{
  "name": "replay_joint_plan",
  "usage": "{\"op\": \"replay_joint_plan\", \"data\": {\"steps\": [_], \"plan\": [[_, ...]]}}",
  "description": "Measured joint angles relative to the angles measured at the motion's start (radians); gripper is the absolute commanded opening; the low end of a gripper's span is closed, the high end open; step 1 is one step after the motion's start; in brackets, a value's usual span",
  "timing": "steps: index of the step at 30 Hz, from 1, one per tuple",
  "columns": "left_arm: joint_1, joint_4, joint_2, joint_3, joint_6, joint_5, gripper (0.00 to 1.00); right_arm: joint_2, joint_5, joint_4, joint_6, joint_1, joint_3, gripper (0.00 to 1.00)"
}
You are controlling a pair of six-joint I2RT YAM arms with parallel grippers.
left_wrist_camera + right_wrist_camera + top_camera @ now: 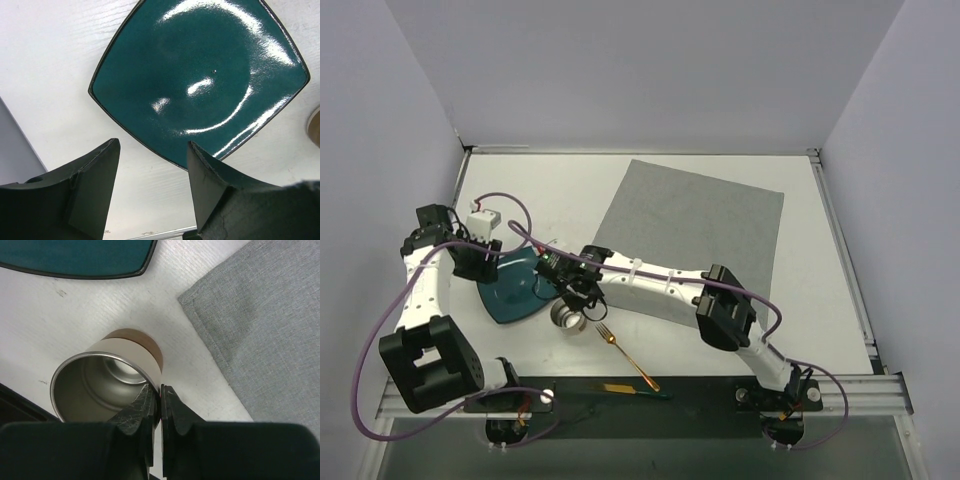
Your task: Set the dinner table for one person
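The dinner table (pixel 550 180) is the white top under everything. A teal square plate (pixel 515 285) lies at its left; it fills the left wrist view (pixel 200 75). My left gripper (pixel 485 262) hovers at the plate's left edge, open and empty (pixel 154 145). A beige metal cup (pixel 568 318) stands beside the plate's near right corner. My right gripper (pixel 575 295) is shut on the cup's rim (pixel 159 390), one finger inside the cup (pixel 100 385) and one outside. I cannot tell if the cup is lifted.
A grey cloth placemat (pixel 695 225) lies at the middle right, its corner near the cup (pixel 265 330). A copper fork (pixel 630 357) lies near the front. A gold and green utensil (pixel 635 390) rests on the black front strip.
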Motion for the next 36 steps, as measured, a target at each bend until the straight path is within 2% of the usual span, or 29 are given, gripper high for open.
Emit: {"op": "replay_joint_plan", "data": {"steps": [5,10,13,16,18,19,21,24,30,36], "plan": [[0.001,0.002,-0.016,0.000,0.003,0.001,0.66,-0.027,-0.022,-0.024,-0.018,-0.005,0.034,0.00],[0.003,0.000,-0.019,0.001,0.003,0.002,0.66,-0.216,-0.032,-0.016,-0.042,-0.073,-0.016,0.00],[0.003,0.000,-0.019,0.003,0.003,0.006,0.66,-0.395,-0.037,-0.010,-0.059,-0.230,-0.081,0.00],[0.004,0.000,-0.019,0.003,0.003,0.009,0.66,-0.518,-0.012,0.009,-0.082,-0.494,-0.134,0.00],[0.004,-0.001,-0.019,0.003,0.003,0.009,0.66,-0.538,0.024,0.016,-0.096,-0.657,-0.153,0.00],[0.004,-0.001,-0.019,0.003,0.003,0.009,0.66,-0.534,0.039,0.015,-0.105,-0.751,-0.164,0.00],[0.004,-0.001,-0.019,0.003,0.004,0.009,0.66,-0.504,0.058,0.003,-0.119,-0.860,-0.173,0.00],[0.004,-0.002,-0.010,0.006,0.004,0.008,0.66,-0.411,0.065,-0.011,-0.140,-0.981,-0.166,0.00],[0.004,-0.002,0.013,0.022,0.003,0.008,0.66,-0.216,0.052,-0.028,-0.157,-1.115,-0.104,0.00],[0.004,0.000,0.035,0.026,0.003,0.006,0.66,-0.126,0.013,-0.041,-0.156,-1.174,-0.063,0.00]]}}
